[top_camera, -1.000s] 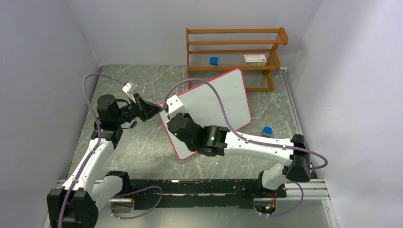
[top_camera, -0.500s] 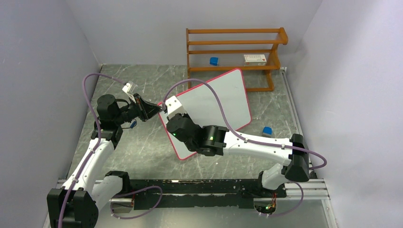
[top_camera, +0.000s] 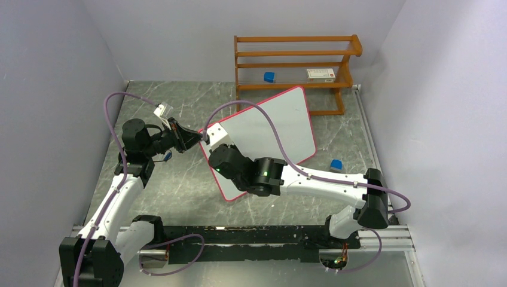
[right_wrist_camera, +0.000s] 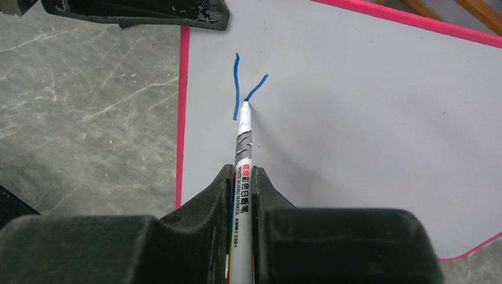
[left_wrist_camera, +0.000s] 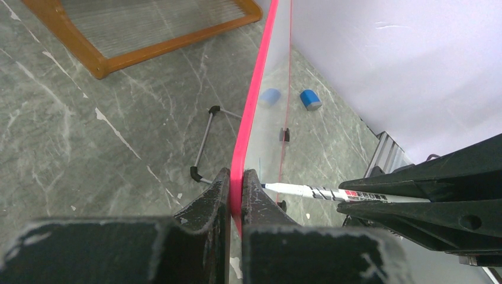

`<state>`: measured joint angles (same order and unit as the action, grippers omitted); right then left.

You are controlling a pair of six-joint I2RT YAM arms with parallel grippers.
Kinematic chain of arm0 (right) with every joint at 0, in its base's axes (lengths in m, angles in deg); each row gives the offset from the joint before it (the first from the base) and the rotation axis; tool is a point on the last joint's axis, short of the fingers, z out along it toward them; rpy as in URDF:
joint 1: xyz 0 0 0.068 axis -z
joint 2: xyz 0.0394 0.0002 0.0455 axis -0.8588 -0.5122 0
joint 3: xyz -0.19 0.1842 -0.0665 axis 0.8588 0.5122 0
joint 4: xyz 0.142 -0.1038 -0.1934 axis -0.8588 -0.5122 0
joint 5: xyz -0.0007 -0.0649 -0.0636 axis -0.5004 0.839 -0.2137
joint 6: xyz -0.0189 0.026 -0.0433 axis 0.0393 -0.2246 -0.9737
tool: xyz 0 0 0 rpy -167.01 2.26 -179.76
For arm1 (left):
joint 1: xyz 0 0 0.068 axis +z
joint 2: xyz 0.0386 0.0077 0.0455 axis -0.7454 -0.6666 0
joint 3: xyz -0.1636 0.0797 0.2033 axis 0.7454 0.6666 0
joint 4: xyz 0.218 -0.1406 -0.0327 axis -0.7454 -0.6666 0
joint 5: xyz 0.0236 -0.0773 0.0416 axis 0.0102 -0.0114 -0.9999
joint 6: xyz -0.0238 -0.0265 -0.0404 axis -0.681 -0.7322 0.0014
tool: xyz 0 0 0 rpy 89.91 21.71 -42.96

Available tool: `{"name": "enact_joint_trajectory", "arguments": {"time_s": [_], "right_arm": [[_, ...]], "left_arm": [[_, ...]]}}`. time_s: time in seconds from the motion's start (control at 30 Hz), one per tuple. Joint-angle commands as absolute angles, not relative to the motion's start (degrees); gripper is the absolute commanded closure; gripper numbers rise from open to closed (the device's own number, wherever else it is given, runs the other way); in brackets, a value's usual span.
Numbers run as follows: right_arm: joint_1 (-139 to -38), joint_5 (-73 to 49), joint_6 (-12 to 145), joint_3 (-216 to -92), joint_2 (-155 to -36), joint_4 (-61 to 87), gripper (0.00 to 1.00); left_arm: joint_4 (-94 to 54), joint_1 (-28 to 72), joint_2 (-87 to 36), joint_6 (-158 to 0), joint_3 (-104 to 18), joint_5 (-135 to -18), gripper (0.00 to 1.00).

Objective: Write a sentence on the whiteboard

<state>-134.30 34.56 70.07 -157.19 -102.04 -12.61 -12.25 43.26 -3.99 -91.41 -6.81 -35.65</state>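
The whiteboard (top_camera: pixel 281 122), white with a red-pink rim, stands tilted on the table. My left gripper (top_camera: pixel 200 139) is shut on its left rim (left_wrist_camera: pixel 253 112), one jaw on each side of the edge (left_wrist_camera: pixel 237 177). My right gripper (right_wrist_camera: pixel 241 174) is shut on a white marker (right_wrist_camera: pixel 242 148), which also shows in the left wrist view (left_wrist_camera: pixel 319 192). Its tip touches the board near the left edge. Of the sentence only two blue strokes show: a vertical line (right_wrist_camera: pixel 236 83) and a diagonal (right_wrist_camera: pixel 256 87) ending at the tip. In the top view my right wrist (top_camera: pixel 218 143) hides them.
A wooden rack (top_camera: pixel 293 63) stands behind the board with a small blue item (top_camera: pixel 269 76) and a white box (top_camera: pixel 320 74) on it. Another blue item (top_camera: pixel 336 164) lies right of the board. The board's wire stand (left_wrist_camera: pixel 204 142) rests on the marble top. Walls close in on three sides.
My right wrist has shifted slightly left along the board with the marker. The left arm and the board have not moved.
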Motion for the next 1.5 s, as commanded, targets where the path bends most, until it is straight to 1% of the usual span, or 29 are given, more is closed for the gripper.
{"name": "enact_joint_trajectory", "arguments": {"time_s": [0.0, 0.4, 1.47], "right_arm": [[-134.24, 33.29, 71.01, -158.59, -103.35, -13.84, 1.0], [-134.33, 33.38, 70.53, -158.59, -103.27, -12.89, 1.0], [-134.16, 38.23, 73.41, -154.9, -101.18, -17.35, 1.0]], "left_arm": [[-13.46, 43.36, -4.54, -89.05, -6.99, -36.13, 0.95], [-13.43, 43.34, -4.61, -89.04, -6.99, -36.13, 0.95], [-13.89, 43.36, -4.79, -88.73, -7.08, -36.26, 0.95]]}}
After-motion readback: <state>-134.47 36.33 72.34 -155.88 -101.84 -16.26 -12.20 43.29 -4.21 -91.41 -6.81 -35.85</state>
